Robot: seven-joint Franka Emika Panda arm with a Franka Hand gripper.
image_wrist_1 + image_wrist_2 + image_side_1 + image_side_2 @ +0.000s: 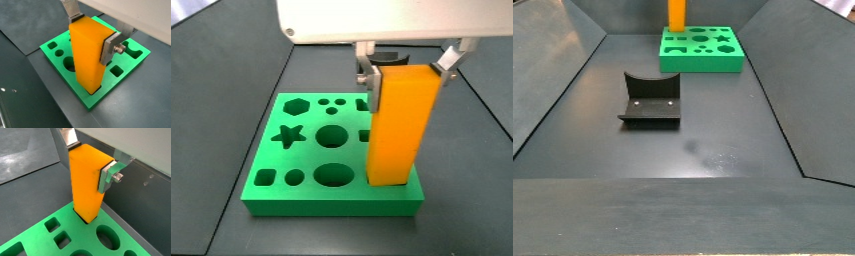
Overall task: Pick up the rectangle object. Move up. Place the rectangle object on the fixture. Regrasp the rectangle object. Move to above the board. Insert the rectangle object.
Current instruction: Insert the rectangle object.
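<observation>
The robot's two-finger hand hangs straight down from a pale, boxy wrist housing, seen in a side view. Its flat silver plate fingers are spread only as wide as the tall, smooth orange-yellow rectangular block clamped between them, near the block's upper end. In both wrist views one finger presses flat on a side face, a bolt head showing on its outside; the opposite finger shows behind the block.
</observation>
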